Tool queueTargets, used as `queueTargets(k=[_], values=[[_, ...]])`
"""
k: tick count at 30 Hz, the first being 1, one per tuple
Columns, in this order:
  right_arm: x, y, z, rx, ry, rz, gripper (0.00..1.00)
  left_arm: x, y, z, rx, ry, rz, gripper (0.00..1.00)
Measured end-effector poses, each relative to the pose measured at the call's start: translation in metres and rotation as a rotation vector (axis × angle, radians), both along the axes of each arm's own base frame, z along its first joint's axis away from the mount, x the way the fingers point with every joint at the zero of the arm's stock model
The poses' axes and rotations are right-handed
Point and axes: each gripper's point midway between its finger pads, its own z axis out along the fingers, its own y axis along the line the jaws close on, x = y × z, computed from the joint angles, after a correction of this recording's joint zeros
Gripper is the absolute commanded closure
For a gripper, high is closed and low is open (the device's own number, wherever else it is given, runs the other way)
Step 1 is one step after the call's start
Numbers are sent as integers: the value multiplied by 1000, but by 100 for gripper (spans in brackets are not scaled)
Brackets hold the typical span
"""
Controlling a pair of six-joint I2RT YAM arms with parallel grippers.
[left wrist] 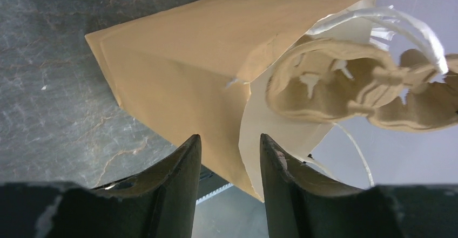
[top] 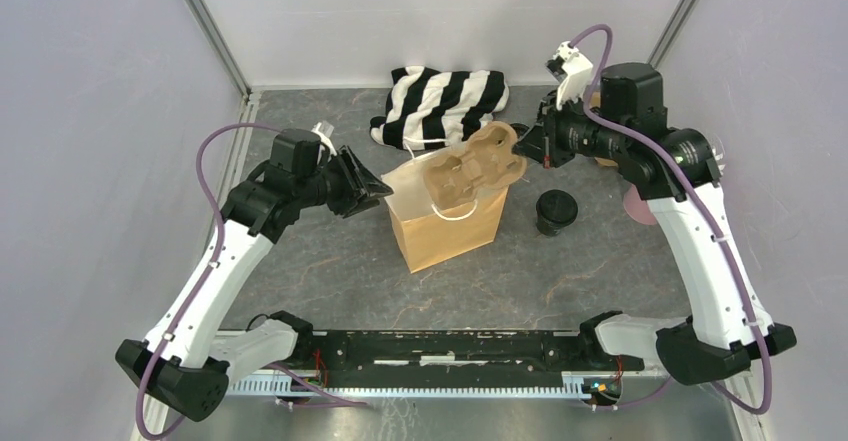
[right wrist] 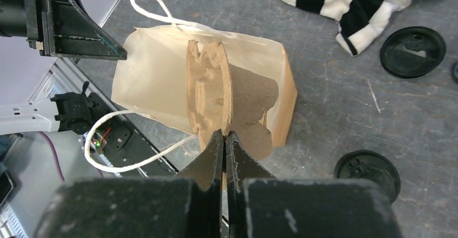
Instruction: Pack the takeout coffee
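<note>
The takeout coffee [top: 556, 211], a small black cup with a black lid, stands on the table right of the brown paper bag [top: 445, 229]; it also shows in the right wrist view [right wrist: 368, 173]. My right gripper [top: 527, 147] [right wrist: 224, 136] is shut on the edge of a tan pulp cup carrier [top: 478, 164] [right wrist: 208, 87], held tilted with its lower part in the bag's mouth [right wrist: 151, 76]. My left gripper [top: 376, 190] [left wrist: 229, 141] is open at the bag's left rim [left wrist: 178, 70], with nothing between its jaws. The carrier also shows in the left wrist view [left wrist: 345, 87].
A black-and-white striped cloth [top: 445, 101] [right wrist: 351, 0] lies behind the bag. A second black cup with a black lid [right wrist: 413, 52] stands near the cloth. A pink object [top: 637, 206] sits by the right arm. The bag's white string handles [right wrist: 129, 162] hang loose.
</note>
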Motion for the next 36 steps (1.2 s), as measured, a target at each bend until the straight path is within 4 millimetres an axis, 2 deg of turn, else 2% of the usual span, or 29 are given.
queueTargets(k=[7, 9, 12, 15, 16, 20, 22, 24, 28, 33, 36], values=[[5, 18, -16, 6, 94, -23, 100, 13, -14, 16, -59, -84, -29, 48], [6, 21, -20, 21, 121, -48, 100, 15, -18, 16, -68, -98, -38, 42], [8, 26, -27, 49, 156, -81, 100, 16, -19, 14, -70, -106, -37, 24], [8, 31, -35, 60, 192, -106, 100, 13, -15, 15, -70, -126, -24, 19], [8, 32, -38, 61, 203, -112, 100, 11, -12, 16, -69, -139, -16, 19], [7, 37, -40, 63, 216, -126, 100, 0, 3, 22, -66, -190, 37, 34], [8, 40, -42, 61, 223, -125, 100, -5, 15, 19, -55, -193, 95, 38], [8, 45, -46, 51, 234, -123, 100, -10, 27, 9, -29, -178, 154, 40], [8, 54, -56, 30, 256, -115, 100, -15, 44, -31, 59, -99, 219, 41], [7, 62, -58, 31, 267, -104, 100, -13, 41, -82, 134, 40, 202, 42], [8, 69, -57, 53, 267, -97, 100, -12, 34, -99, 142, 95, 175, 44]])
